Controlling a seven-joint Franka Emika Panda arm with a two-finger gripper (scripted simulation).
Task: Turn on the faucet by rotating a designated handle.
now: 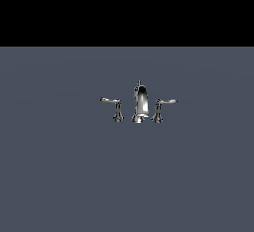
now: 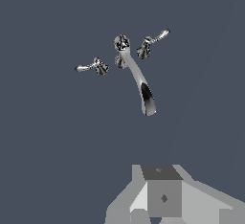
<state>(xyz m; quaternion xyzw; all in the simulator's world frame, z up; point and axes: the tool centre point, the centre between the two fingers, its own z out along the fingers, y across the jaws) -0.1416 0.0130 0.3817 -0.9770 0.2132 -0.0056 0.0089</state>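
The arm hangs high above the grey floor, its gripper well apart from the faucet and the handle. Whether its jaws stand wide or narrow cannot be told.

A flat, matte slate-blue floor fills the lower three-quarters of the exterior view, evenly lit and without texture or seams. Above a straight horizon line, the upper quarter of the frame is plain black backdrop.
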